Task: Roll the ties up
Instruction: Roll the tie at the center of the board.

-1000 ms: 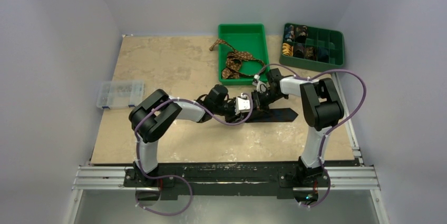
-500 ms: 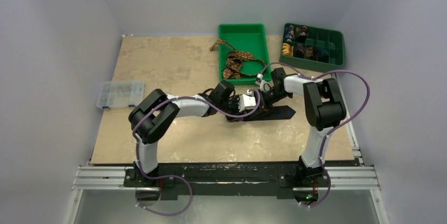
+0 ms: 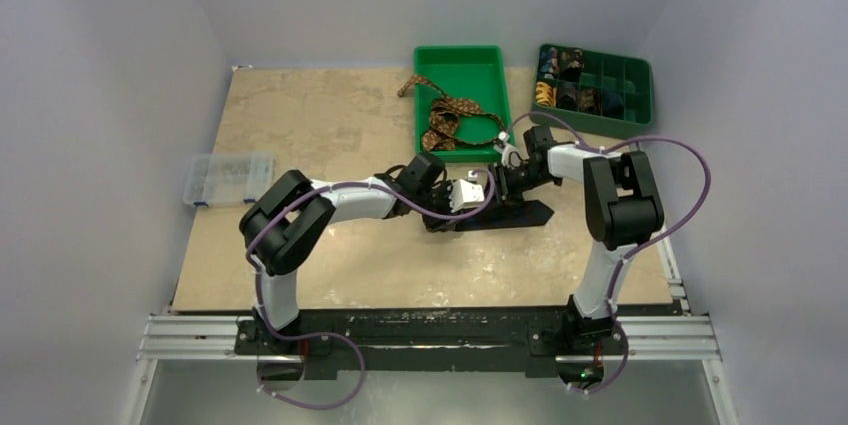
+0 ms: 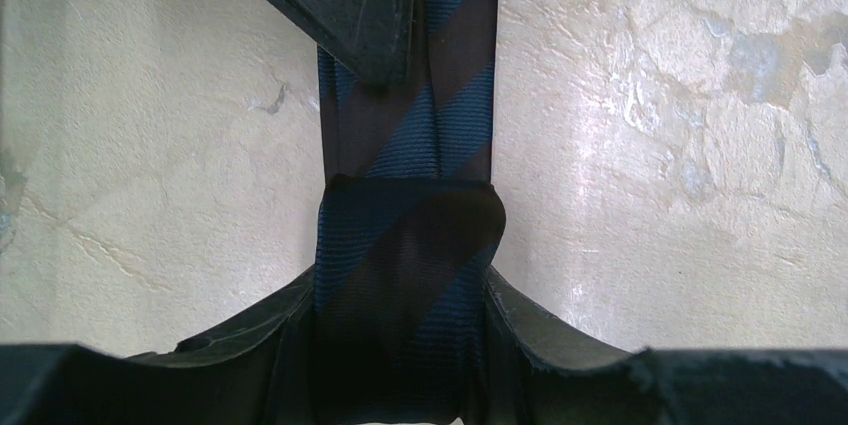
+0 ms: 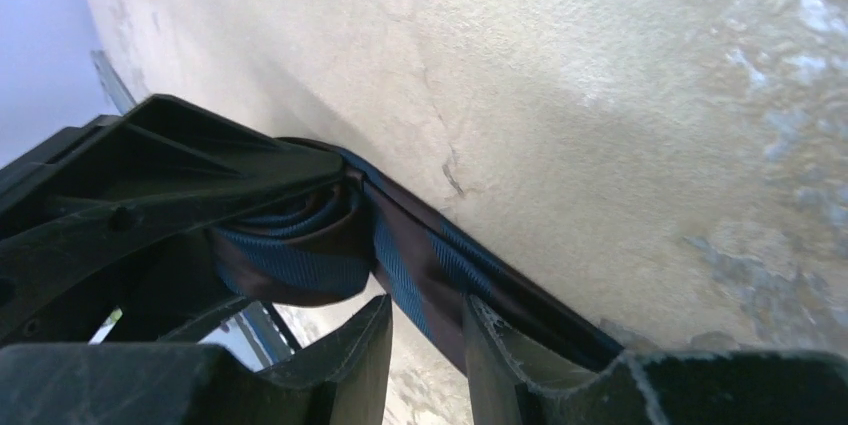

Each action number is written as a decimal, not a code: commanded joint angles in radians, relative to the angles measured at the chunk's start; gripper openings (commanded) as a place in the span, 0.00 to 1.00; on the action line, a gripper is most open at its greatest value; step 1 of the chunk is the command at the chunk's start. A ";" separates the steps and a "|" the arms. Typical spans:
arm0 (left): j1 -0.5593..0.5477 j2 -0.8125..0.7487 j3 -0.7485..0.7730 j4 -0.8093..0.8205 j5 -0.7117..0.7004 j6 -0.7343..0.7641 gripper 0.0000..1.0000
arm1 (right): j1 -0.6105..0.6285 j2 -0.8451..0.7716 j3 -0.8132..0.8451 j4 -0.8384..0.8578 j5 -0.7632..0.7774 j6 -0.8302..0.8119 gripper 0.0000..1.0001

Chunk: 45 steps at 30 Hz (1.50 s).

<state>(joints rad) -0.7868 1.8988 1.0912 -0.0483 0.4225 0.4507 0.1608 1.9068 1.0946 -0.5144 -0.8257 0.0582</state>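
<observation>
Over the last second the free tail of the striped tie (image 3: 525, 213) lying flat on the surface (image 3: 320, 125) had grown a little shorter, its tip sitting nearer the two wrists than before. The right wrist had also swung back toward the green tray (image 3: 460, 60), while the left wrist had barely shifted. That suggested another turn of fabric had been taken up into the coil (image 4: 405, 235), so the roll was under way but not finished, with a good length of tail still to wind. The left fingers (image 4: 530, 330) were closed down to the width of the coil, one on each side, holding it low against the surface. From there the navy-and-brown striped band ran straight away. The right fingers (image 5: 500, 355) stood only a narrow gap apart, with the band passing between them just beside the coil. Whether they were pinching it at all, or how firmly, could not be told, and the left wrist view showed one of them bearing on the band's edge. A brown patterned tie (image 3: 445, 117) lay unrolled, draped partly out of the green tray. Rolled ties sat in some cells of the compartment tray (image 3: 640, 80) beside it.
</observation>
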 commanded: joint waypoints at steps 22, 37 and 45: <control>-0.011 0.054 0.073 -0.283 -0.142 -0.032 0.25 | 0.097 -0.099 -0.142 0.294 -0.241 0.269 0.56; -0.011 0.041 0.044 -0.259 -0.131 -0.022 0.32 | 0.117 -0.003 -0.153 0.433 -0.246 0.314 0.04; 0.027 -0.046 -0.068 -0.026 -0.024 -0.104 0.54 | 0.094 0.024 -0.116 0.243 -0.064 0.138 0.00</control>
<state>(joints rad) -0.7933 1.8801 1.1130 -0.1604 0.3523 0.4061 0.2718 1.8935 0.9569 -0.1524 -1.0439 0.3214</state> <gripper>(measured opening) 0.490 0.027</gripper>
